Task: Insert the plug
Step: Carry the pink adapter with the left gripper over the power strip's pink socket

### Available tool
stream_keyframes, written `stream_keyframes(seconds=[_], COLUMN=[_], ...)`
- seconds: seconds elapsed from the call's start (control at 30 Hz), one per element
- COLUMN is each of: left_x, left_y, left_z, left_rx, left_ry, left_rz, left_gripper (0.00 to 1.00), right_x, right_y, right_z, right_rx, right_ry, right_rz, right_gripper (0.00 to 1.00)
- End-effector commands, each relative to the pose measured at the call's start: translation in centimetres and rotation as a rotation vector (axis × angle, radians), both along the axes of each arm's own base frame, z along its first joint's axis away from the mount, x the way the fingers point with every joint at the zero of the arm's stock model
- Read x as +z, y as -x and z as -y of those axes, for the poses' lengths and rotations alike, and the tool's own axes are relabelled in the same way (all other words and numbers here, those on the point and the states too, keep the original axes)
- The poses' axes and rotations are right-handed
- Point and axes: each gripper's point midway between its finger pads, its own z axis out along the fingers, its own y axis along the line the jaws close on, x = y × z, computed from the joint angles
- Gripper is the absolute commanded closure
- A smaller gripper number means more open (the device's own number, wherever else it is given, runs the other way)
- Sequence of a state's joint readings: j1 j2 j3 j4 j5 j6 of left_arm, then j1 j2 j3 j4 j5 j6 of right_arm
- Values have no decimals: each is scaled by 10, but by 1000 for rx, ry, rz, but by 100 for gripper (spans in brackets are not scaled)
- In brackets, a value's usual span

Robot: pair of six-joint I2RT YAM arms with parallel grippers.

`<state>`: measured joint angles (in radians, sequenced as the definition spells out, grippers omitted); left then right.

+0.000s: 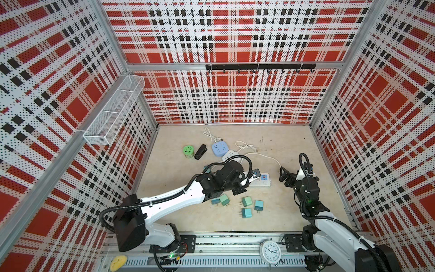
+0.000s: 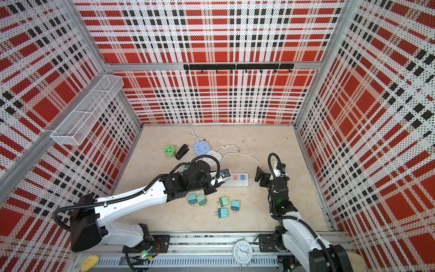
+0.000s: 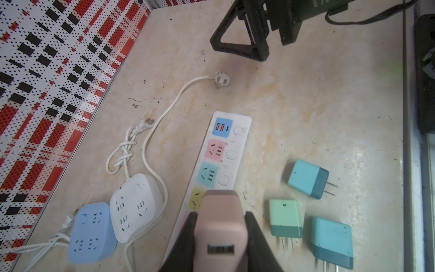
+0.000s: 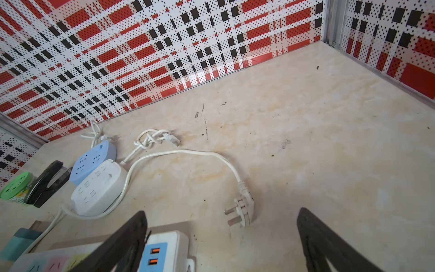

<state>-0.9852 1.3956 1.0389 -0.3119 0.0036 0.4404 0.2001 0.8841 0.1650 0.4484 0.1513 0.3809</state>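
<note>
A pink plug point(image 3: 221, 223) with a USB port on its near face is clamped between the black fingers of my left gripper point(image 3: 221, 214), which is shut on it. The plug stands over the yellow socket point(image 3: 196, 199) of the white power strip point(image 3: 237, 141); its prongs are hidden. In both top views the left gripper point(image 1: 247, 180) sits over the strip's left end point(image 2: 244, 182). My right gripper point(image 4: 221, 212) is open and empty, just past the strip's blue USB end point(image 4: 154, 255), and is seen in both top views point(image 1: 281, 175) point(image 2: 259, 175).
Several loose teal and green plugs point(image 1: 247, 201) point(image 3: 308, 177) lie in front of the strip. The strip's white cord ends in a three-pin plug point(image 4: 243, 209). Behind are a white socket block point(image 1: 231, 155), a blue one point(image 1: 220, 148), a green round socket point(image 1: 188, 151) and a black stapler point(image 1: 200, 152).
</note>
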Motion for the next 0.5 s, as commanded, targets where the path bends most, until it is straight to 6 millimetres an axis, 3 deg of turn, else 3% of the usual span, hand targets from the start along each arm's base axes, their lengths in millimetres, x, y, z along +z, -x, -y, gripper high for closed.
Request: stream_keyframes(seconds=[0.0,0.23,0.47], left_x=[-1,-22,-43], left_y=[-3,-13,-26], left_z=[11,26,49], left_rx=[-57,-104,-159], left_ry=[-4,-53,-123], left_rz=[-7,-64,-86], left_gripper=[100,100,100], right_x=[26,24,23], right_y=[-7,5,14], right_z=[10,33,35], right_rx=[-62,-146,-133], right_ry=[-7,-53,-71], right_rz=[73,104,133], right_gripper=[0,0,0])
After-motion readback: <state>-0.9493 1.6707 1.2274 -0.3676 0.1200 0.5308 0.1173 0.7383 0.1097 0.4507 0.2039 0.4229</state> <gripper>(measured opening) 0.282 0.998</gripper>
